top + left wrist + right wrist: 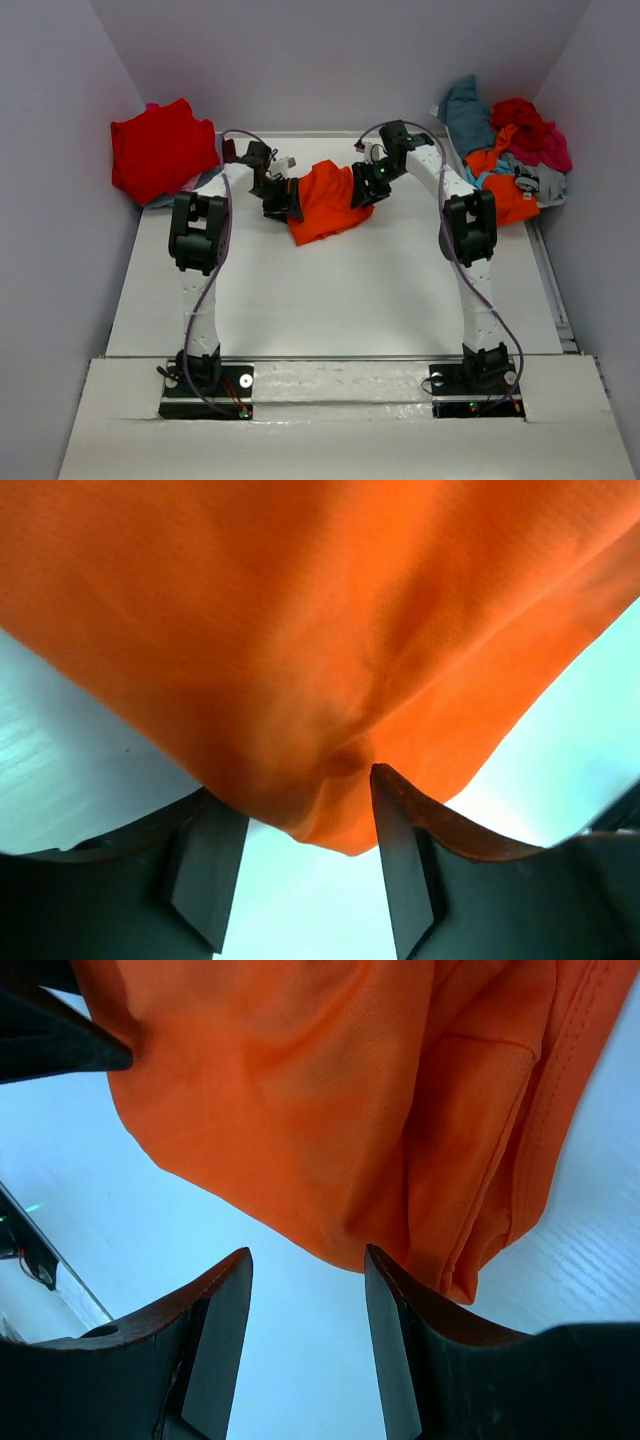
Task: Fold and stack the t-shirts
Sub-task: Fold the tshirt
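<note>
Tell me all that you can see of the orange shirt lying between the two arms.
The orange shirt is thin, soft cloth, bunched and creased, lying on the white table towards its far edge. A stitched hem shows along one fold. One corner sits between the open fingers of the left hand; the right hand, also open, stands at the opposite side, holding nothing.

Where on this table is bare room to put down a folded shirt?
The near half of the white table is bare, between the left arm and the right arm, nearer than the bright orange t-shirt. Far corners are crowded: red shirt stack left, mixed shirt pile right.
</note>
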Robot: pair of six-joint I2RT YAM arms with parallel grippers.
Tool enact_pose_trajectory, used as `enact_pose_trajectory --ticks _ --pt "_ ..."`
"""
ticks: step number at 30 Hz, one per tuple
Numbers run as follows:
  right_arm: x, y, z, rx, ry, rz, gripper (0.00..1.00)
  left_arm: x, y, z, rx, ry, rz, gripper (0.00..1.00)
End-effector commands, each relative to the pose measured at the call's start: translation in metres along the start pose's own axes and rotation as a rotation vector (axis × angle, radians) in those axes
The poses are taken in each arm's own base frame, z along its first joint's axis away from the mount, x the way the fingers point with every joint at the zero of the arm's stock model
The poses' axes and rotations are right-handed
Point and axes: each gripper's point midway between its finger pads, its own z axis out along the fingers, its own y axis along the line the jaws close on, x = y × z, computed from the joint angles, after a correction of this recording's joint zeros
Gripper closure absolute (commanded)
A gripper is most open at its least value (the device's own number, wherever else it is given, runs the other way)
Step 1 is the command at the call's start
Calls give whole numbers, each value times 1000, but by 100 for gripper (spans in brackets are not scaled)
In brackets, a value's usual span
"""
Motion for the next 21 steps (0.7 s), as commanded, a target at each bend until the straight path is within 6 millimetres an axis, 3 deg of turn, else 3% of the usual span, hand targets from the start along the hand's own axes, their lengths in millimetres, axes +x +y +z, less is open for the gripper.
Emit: enact_pose_trajectory --ticks 1,4,7,13,15,21 --pt "-8 2 -10 24 -32 -34 46 32 25 -3 -130 107 37 26" --pt "-9 -3 -7 41 -30 -31 47 30 22 -10 -137 87 51 19" --pt "-5 -10 0 48 -20 -27 49 26 19 -17 -146 61 63 18" --pt "5 -25 20 55 15 14 65 13 8 -38 -159 -4 93 18" --pt "1 -27 20 70 6 17 70 9 5 -45 -171 -23 106 19" --pt "-4 -39 18 144 -7 29 73 -7 -6 -70 -194 -104 142 19"
